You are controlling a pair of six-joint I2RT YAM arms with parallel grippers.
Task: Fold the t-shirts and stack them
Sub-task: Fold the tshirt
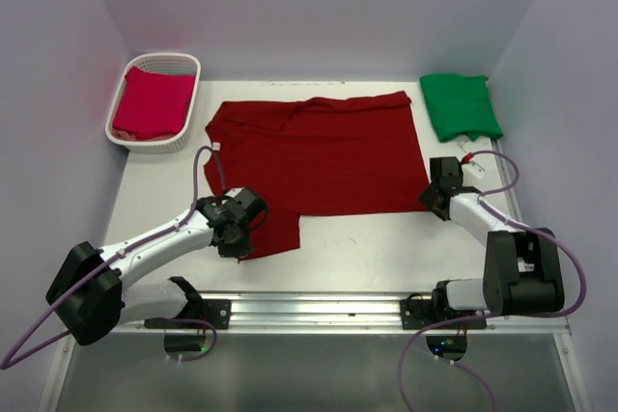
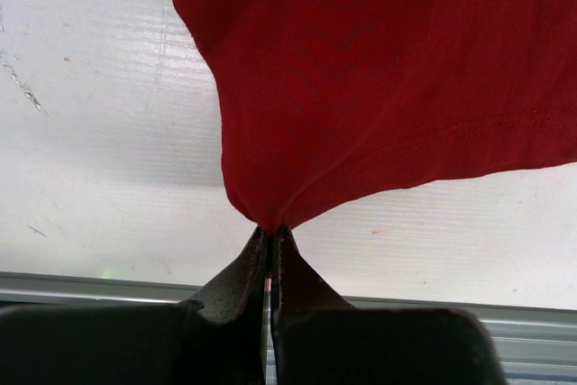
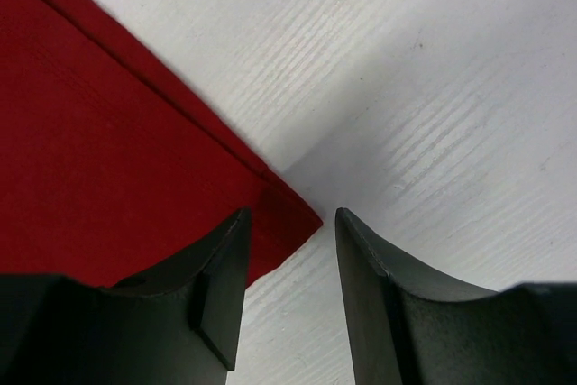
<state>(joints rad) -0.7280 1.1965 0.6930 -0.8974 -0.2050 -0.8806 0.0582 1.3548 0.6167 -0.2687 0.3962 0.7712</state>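
Observation:
A dark maroon t-shirt lies spread over the middle of the table. Its lower left part is pulled toward the near edge. My left gripper is shut on a pinched corner of that cloth, which fans out from the fingertips. At the shirt's lower right corner my right gripper stands open, low over the table. The hemmed corner tip lies between its two fingers. A folded green t-shirt rests at the back right. A pinkish crimson t-shirt lies folded in the basket.
The white lattice basket stands at the back left, against the side wall. A metal rail runs along the near table edge between the arm bases. Walls close in the left, right and back sides.

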